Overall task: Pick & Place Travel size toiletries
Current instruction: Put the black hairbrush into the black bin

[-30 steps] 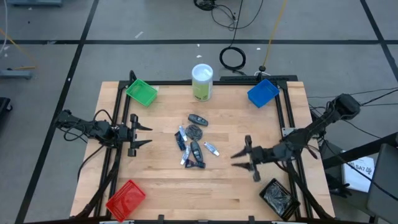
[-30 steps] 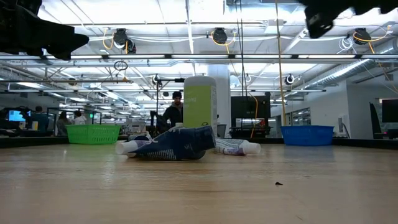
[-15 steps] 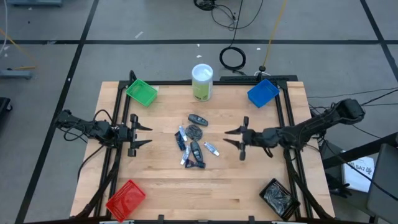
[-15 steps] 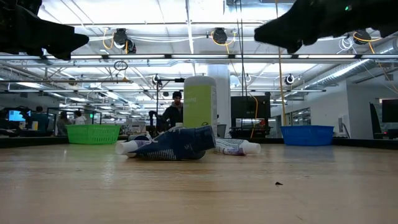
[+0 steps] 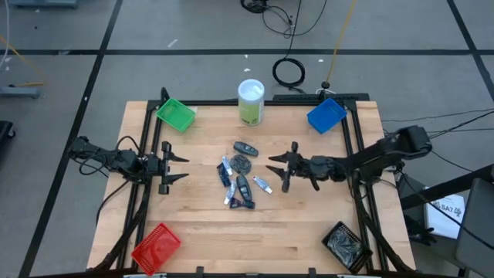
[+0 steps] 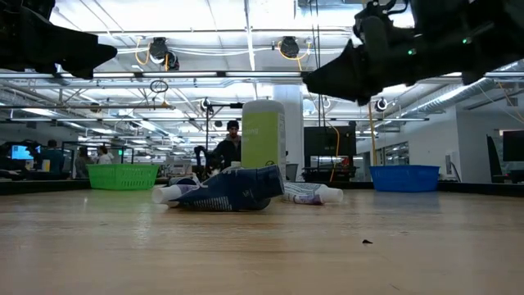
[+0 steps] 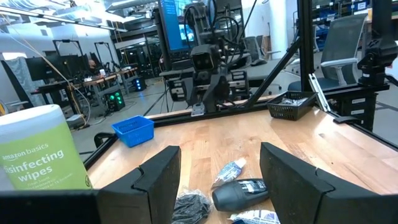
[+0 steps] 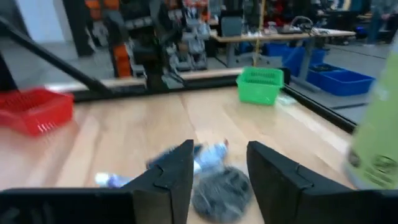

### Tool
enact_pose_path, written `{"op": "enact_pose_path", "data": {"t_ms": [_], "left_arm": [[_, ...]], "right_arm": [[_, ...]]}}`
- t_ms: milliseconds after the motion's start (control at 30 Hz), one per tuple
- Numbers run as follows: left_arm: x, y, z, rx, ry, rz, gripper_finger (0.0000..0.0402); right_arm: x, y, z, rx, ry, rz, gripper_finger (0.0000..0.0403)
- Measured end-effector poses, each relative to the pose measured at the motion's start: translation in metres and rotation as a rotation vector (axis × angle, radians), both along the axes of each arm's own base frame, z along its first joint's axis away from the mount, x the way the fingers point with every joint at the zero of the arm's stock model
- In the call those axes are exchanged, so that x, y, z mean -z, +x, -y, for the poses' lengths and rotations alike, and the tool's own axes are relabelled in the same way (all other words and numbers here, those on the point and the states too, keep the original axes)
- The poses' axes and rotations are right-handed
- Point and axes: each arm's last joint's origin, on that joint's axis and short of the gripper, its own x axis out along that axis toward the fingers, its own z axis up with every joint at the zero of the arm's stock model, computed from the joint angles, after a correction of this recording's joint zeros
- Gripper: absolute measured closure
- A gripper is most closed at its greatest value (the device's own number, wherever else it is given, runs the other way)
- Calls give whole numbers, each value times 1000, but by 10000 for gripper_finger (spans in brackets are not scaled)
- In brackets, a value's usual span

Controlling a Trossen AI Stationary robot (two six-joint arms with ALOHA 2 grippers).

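The toiletries lie in a loose heap (image 5: pixel 241 174) mid-table: blue-and-white tubes, a dark round crumpled bundle, and dark oblong bottles (image 5: pixel 245 147). In the low view the heap (image 6: pixel 229 190) rests on the wood. My right gripper (image 5: pixel 275 171) hovers open just right of the heap, above the table, fingers pointing toward the table's left. Its wrist view shows the round bundle (image 8: pixel 222 190) and a tube (image 8: pixel 208 155) ahead between its fingers. My left gripper (image 5: pixel 182 167) waits open to the left of the heap; its wrist view shows a dark bottle (image 7: pixel 242 193) and a tube (image 7: pixel 227 170).
A white-and-green wipes canister (image 5: pixel 251 101) stands at the far edge. A green bin (image 5: pixel 176 115) sits far left, a blue bin (image 5: pixel 326 115) far right, a red bin (image 5: pixel 156 247) near left, a black basket (image 5: pixel 345 244) near right. Bare wood lies nearer than the heap.
My right gripper has swung from the table's near right toward the left and far side, closing in on the heap, its fingers turning to point left. It has stayed open. The heap and the left arm have kept still.
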Motion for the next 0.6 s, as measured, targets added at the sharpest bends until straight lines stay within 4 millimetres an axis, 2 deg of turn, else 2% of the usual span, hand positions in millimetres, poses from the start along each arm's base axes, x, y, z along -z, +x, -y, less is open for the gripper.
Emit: {"op": "enact_pose_path", "data": {"t_ms": [100,233,433,600], "left_arm": [[0,0,0,0,-1,0,185],[0,0,0,0,-2,1,185],[0,0,0,0,-1,0,185],[0,0,0,0,-3,2,185]], "right_arm": [[7,7,2,-53,25,16,239],[7,27,5,-46,18,-43,197],[-8,69,12,-29,-4,-312,143],[-11,94,26,-63,9,-503,134]]}}
